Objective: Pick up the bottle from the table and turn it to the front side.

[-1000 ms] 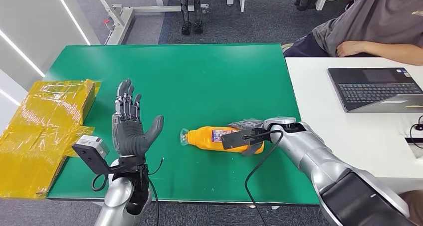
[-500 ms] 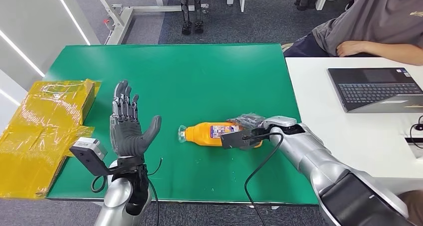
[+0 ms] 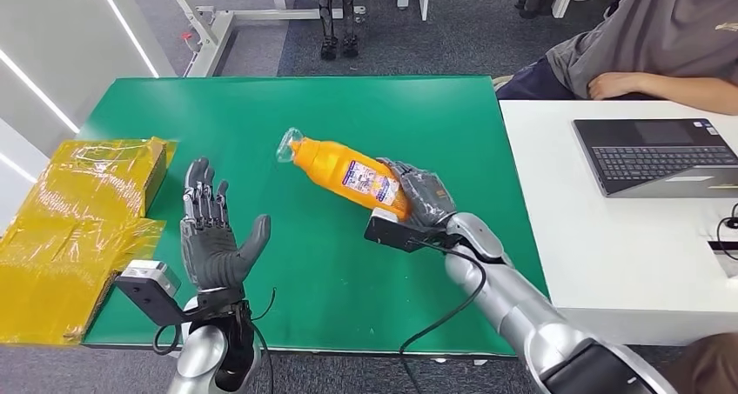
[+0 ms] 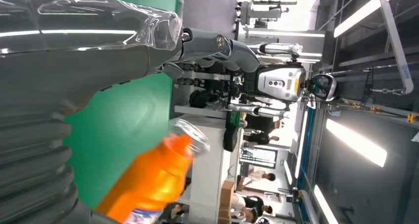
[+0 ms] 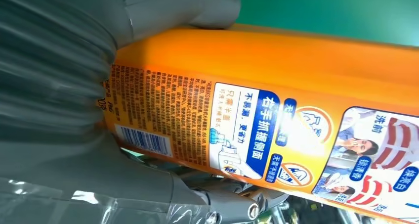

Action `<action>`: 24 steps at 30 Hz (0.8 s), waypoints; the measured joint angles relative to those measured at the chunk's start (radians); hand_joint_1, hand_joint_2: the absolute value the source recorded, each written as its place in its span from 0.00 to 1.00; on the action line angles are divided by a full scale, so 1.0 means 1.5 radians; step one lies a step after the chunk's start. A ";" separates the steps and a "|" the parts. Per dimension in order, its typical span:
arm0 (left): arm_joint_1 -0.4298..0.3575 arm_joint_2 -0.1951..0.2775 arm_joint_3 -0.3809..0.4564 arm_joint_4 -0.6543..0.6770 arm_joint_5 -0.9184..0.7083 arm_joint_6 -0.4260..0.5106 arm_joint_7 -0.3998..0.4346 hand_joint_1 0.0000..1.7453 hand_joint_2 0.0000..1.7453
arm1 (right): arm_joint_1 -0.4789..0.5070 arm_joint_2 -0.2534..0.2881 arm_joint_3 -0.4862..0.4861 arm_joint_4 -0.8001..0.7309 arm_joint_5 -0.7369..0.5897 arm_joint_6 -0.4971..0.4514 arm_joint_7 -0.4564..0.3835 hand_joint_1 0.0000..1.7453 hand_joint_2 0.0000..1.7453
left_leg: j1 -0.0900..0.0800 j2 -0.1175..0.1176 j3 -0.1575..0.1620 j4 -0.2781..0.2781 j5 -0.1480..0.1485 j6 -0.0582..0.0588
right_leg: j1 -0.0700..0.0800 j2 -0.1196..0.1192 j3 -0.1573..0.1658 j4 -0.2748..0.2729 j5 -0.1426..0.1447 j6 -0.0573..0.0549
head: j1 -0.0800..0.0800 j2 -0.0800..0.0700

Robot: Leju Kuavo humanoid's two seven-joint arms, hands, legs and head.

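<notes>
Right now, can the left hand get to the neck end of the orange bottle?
Probably yes. The left hand is open, fingers up, holding nothing, and only bare green table lies between it and the bottle, which the right hand holds at its base.

The bottle (image 3: 344, 171) hangs tilted above the middle of the surface (image 3: 261, 116), its cap end pointing away and to the left, its base in the right hand (image 3: 418, 198). The left hand (image 3: 211, 237) stands upright over the near left part, well apart from the bottle. A wrapped package (image 3: 78, 220) lies at the left edge, probably overhanging it. A laptop (image 3: 653, 155) lies on the adjoining table (image 3: 557, 203) to the right, with a person (image 3: 644, 46) behind it.
</notes>
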 joint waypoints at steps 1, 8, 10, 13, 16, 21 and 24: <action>0.001 0.000 0.000 0.000 0.000 -0.002 0.000 0.00 1.00 | 0.025 0.003 -0.021 -0.030 -0.004 -0.010 -0.002 1.00 1.00 | 0.000 -0.001 0.000 0.000 0.000 0.000 | 0.000 0.000 0.000 0.000 0.000 0.000 | 0.000 0.000; -0.020 0.002 -0.004 -0.011 -0.029 -0.089 0.043 0.00 1.00 | 0.187 0.035 -0.140 -0.215 -0.048 -0.063 -0.011 1.00 1.00 | 0.000 -0.001 -0.001 0.000 0.000 0.000 | 0.000 -0.001 0.000 0.000 0.000 0.000 | 0.000 0.000; -0.034 0.003 -0.008 -0.014 -0.032 -0.113 0.057 0.00 1.00 | 0.222 0.040 -0.157 -0.257 -0.054 -0.070 -0.019 1.00 1.00 | 0.000 -0.001 -0.001 0.000 0.000 0.000 | 0.000 -0.001 0.000 0.000 0.000 0.000 | 0.000 0.000; -0.054 0.005 -0.016 -0.015 -0.027 -0.142 0.071 0.00 1.00 | 0.260 0.043 -0.171 -0.310 -0.055 -0.083 -0.045 1.00 1.00 | 0.000 -0.001 -0.001 0.000 0.000 0.000 | 0.000 -0.001 -0.001 0.000 0.000 0.000 | 0.000 0.000; -0.074 0.006 -0.028 -0.014 -0.014 -0.171 0.081 0.00 1.00 | 0.285 0.043 -0.175 -0.358 -0.042 -0.107 -0.081 1.00 1.00 | 0.000 0.000 -0.001 0.000 0.000 0.000 | 0.000 0.000 -0.001 0.000 0.000 0.000 | 0.000 0.000; -0.092 0.006 -0.046 -0.013 0.007 -0.206 0.092 0.00 1.00 | 0.302 0.043 -0.174 -0.402 -0.013 -0.108 -0.078 1.00 1.00 | 0.000 0.000 0.000 0.000 0.000 0.000 | 0.000 0.000 -0.001 0.000 0.000 0.000 | 0.000 0.000; -0.097 0.005 -0.056 -0.013 0.015 -0.224 0.098 0.00 1.00 | 0.304 0.043 -0.169 -0.413 0.003 -0.098 -0.073 1.00 1.00 | 0.000 0.000 0.000 0.000 0.000 0.000 | 0.000 0.000 -0.001 0.000 0.000 0.000 | 0.000 0.000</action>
